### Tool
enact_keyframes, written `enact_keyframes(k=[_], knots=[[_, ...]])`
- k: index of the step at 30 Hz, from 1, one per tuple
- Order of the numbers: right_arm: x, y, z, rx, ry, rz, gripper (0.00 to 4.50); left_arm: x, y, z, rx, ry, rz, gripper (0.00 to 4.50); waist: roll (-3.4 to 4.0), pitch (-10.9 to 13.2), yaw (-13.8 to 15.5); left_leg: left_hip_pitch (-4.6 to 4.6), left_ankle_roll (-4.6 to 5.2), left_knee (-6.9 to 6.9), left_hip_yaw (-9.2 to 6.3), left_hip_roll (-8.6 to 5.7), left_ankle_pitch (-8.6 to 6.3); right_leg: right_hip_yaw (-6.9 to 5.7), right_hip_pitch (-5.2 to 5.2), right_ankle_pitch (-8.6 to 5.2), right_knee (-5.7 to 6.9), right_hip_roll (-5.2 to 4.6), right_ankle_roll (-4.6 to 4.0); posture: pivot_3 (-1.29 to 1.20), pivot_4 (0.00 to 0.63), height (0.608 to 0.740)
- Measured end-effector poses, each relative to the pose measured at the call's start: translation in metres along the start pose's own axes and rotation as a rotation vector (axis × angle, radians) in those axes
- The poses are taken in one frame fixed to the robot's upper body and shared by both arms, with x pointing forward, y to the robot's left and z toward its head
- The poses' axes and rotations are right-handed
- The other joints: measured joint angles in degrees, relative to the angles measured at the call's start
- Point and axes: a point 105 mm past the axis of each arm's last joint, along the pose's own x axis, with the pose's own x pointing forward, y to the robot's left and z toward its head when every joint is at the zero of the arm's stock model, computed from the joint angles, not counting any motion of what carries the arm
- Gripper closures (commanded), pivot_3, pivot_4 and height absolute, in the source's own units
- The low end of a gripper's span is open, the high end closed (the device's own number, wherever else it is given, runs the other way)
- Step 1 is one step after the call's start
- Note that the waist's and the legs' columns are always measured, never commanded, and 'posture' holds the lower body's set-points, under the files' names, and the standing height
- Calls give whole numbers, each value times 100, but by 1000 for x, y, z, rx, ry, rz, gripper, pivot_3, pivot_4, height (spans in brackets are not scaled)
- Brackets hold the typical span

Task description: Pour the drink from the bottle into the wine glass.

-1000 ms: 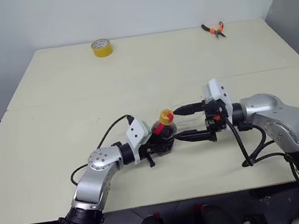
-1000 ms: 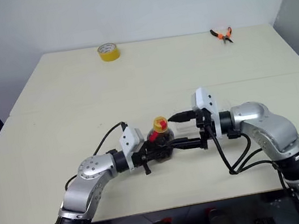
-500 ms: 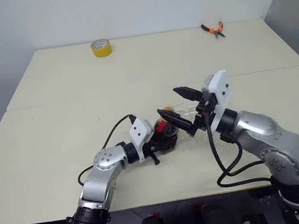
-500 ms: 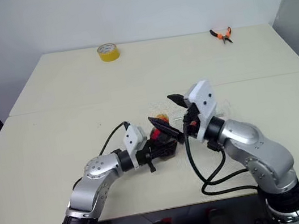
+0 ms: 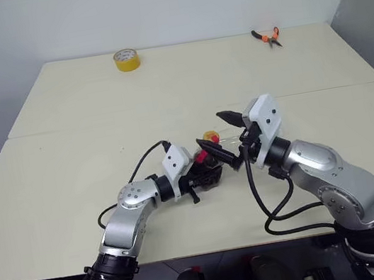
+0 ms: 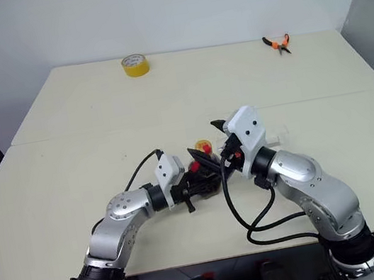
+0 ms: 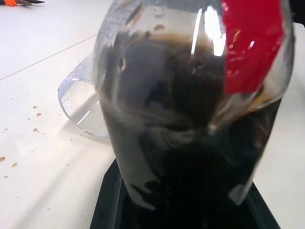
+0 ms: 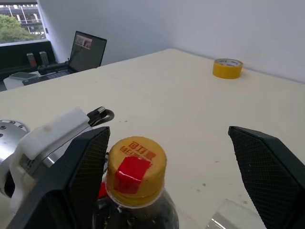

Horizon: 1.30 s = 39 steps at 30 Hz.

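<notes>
Bottle (image 5: 208,165) of dark drink (image 7: 190,143) sits near the tabletop's (image 5: 70,174) near-middle, clenched upright in my left gripper (image 5: 203,173). My right gripper (image 5: 229,140) hangs spread wide around its yellow cap (image 8: 136,164), not touching. The wine glass (image 7: 78,102) lies tipped over just behind the bottle.

"What can't you make out?"

"From my left wrist view the bottle (image 7: 190,109) is cut off above and below, and it hides most of the wine glass (image 7: 78,102). From overhead, my right pincer (image 5: 225,138) screens the glass."
</notes>
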Motion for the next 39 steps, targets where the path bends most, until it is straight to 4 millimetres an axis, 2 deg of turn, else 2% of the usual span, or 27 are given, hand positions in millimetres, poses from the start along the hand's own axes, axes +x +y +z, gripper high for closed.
enact_keyframes(k=[14,19,22,24,26,31,34,39], knots=[[-21,-6,-11,-4,48,-5,254,0,1,-3,3,14,4,3601,0,0,1,1,0,0,0,0,0,0,2,0,-1,0,0,0,150,740],[-41,-32,-12,1,76,-111,254,-1,1,-3,5,14,6,3604,0,0,6,0,0,1,0,-1,0,-1,2,0,-2,0,0,0,150,740],[-52,-20,-23,42,137,-25,254,-2,1,-3,6,14,5,3604,0,0,5,-1,1,-1,0,0,0,0,2,0,-4,1,0,0,150,740],[-53,-9,-21,60,142,40,254,-2,1,-3,6,14,5,3604,0,0,-10,2,1,0,2,0,-1,3,3,0,-1,1,0,0,150,740],[-49,-1,-15,58,120,76,254,-2,1,-3,7,13,4,3604,0,0,-21,5,1,-1,1,2,-1,3,3,0,3,4,0,0,150,740],[-25,0,3,27,40,65,254,-2,1,-2,9,11,3,3604,0,0,-15,5,1,0,1,1,-1,4,3,0,3,5,0,0,150,740],[-10,2,2,25,35,56,254,-2,1,-2,12,9,2,3604,0,0,-11,2,1,0,2,0,0,4,2,0,-2,2,0,0,150,740],[1,4,-3,8,45,54,254,-2,1,-2,15,7,1,3604,0,0,-7,1,1,1,2,-1,0,3,2,0,-2,1,0,0,150,740]])
